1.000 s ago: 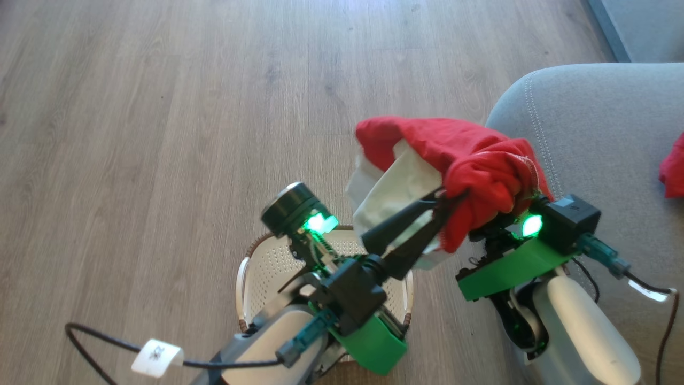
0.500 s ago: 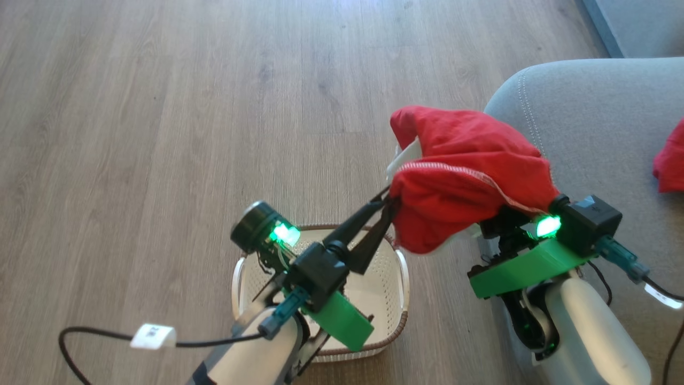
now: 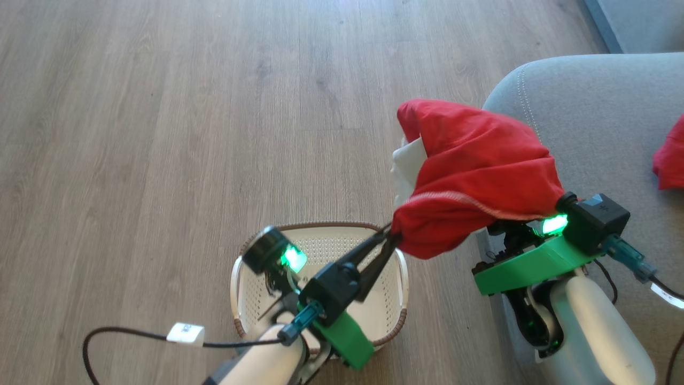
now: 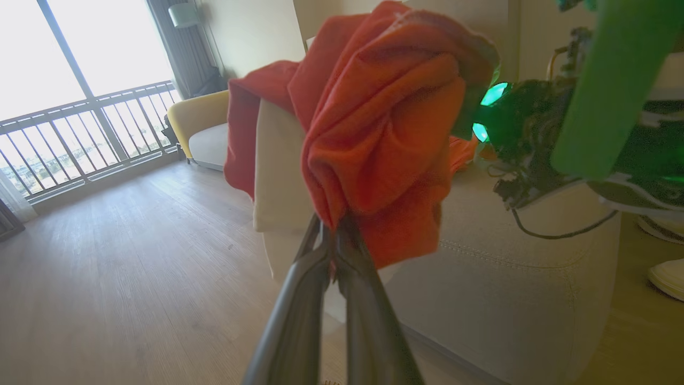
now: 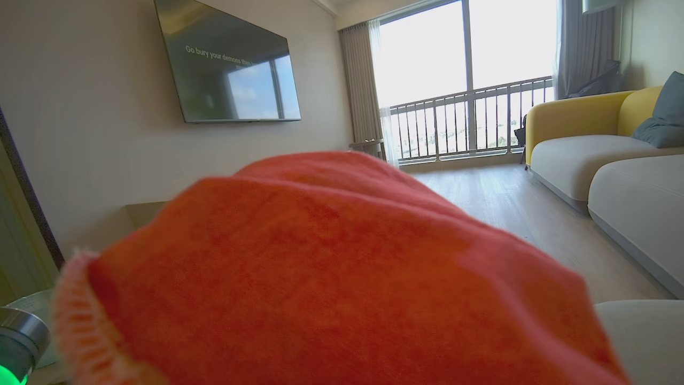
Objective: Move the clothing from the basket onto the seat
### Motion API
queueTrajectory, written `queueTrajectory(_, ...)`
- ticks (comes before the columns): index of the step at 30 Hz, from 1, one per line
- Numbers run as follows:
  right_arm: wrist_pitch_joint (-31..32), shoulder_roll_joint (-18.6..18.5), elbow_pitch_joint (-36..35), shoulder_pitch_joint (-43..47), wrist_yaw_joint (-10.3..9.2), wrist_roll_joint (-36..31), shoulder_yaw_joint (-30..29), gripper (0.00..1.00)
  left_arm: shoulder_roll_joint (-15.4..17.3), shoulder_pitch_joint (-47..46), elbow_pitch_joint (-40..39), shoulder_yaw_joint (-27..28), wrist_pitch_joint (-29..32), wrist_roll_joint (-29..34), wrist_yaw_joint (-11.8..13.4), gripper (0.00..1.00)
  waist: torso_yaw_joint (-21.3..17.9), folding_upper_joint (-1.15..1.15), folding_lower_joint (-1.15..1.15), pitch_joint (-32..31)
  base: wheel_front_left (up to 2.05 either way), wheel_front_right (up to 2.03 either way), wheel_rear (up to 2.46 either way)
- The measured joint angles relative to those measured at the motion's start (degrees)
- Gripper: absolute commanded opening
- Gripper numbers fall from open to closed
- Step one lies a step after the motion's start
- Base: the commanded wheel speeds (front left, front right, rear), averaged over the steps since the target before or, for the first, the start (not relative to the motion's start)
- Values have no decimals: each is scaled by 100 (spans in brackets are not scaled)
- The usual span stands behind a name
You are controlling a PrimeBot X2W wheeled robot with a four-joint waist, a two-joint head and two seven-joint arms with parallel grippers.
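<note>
Clothing [image 3: 481, 166] nearer the seat [image 3: 598, 123] than before, clear of the basket [image 3: 315, 224]

Soft matt red cloth garment [image 3: 481, 160]; smooth perforated cream plastic basket [image 3: 331, 243]; grey woven-fabric sofa seat [image 3: 598, 107]; matt wood-grain plank floor [image 3: 160, 133].

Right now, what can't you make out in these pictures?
- Right gripper fingers: head and right wrist views, covered by the garment; its grip can't be seen.
- Second garment: head view, cut off by the right edge, on the seat.
- Basket floor: head view, partly hidden by the left arm.
- Left gripper tips: left wrist view, buried in cloth.
</note>
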Motion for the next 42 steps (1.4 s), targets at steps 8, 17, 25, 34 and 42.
queueTrajectory(8, 0, -21, 11, 0, 0, -77, 52, 0, 5, 194, 328, -31, 0, -109, -103, 30, -8, 0, 0, 15, 0, 0, 0)
queueTrajectory(17, 0, -31, 16, -2, 0, -110, 32, 0, 4, 202, 407, 11, 2, -40, -76, 100, -20, 0, 0, 11, 0, 0, 0)
queueTrajectory(25, 0, -109, 9, -20, 0, -288, -101, 0, 21, 244, 603, -20, 2, 49, -85, 100, -51, 0, 0, 0, 0, 0, 0)
queueTrajectory(34, 0, -110, 0, -21, 0, -287, -244, 0, 33, 555, 593, 23, 3, -397, -156, 100, -93, 0, 0, -6, 0, 0, 0)
queueTrajectory(42, 0, -111, -47, -23, 0, -288, -288, 0, 45, 573, 539, 26, 3, -398, -157, 100, -203, 0, 0, 17, 0, 0, 0)
